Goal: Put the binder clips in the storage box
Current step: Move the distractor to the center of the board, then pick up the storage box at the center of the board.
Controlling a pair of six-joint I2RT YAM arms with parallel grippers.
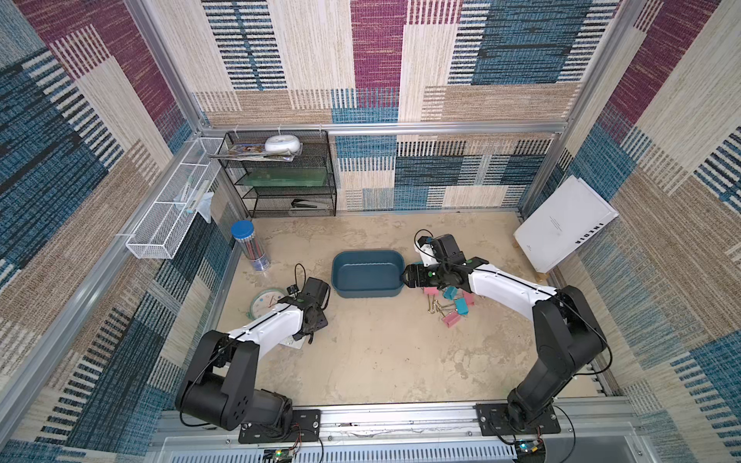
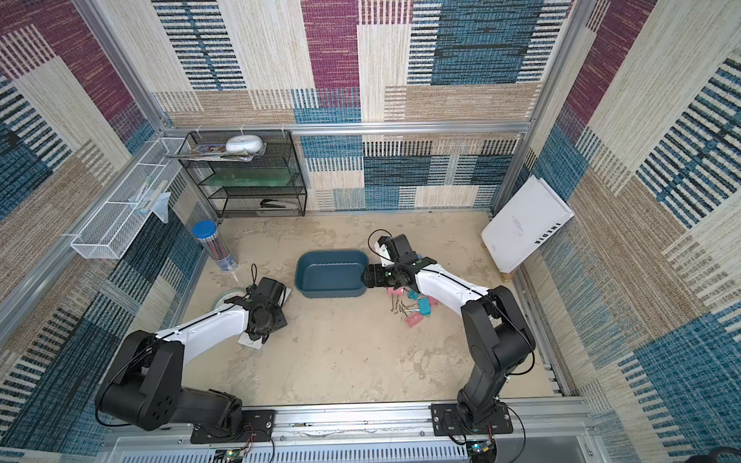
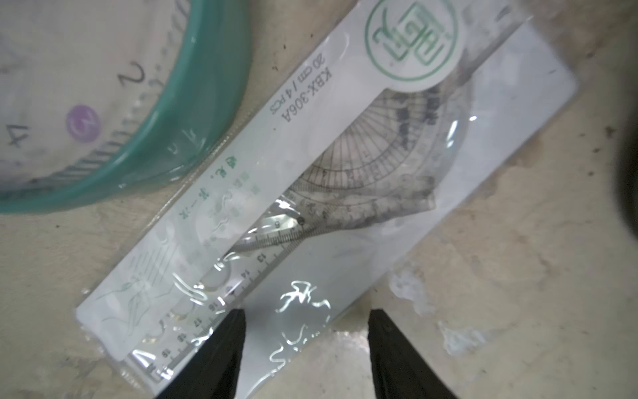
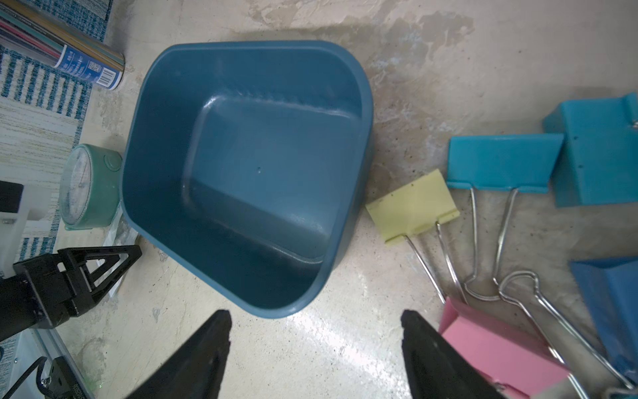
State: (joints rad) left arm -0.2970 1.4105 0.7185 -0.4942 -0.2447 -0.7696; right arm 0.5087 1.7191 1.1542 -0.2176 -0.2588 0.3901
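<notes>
Right gripper, wide and empty, at storage box right rim, mid-frame; binder clips alongside. Left gripper parted, empty.

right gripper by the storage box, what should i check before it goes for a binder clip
1. Right gripper open and empty: ok.
2. Storage box upright, nothing inside yet: ok.
3. Binder clips within likely reach, lying beside the box: ok.
4. One clip lined up between the jaws: not ok. The pink clip lies off to one side of them.
5. Clips lying separate for a clean single pick: not ok. They overlap in the pile.
6. Left gripper out of the way: ok. It is open over the ruler packet, away from the box.
</notes>
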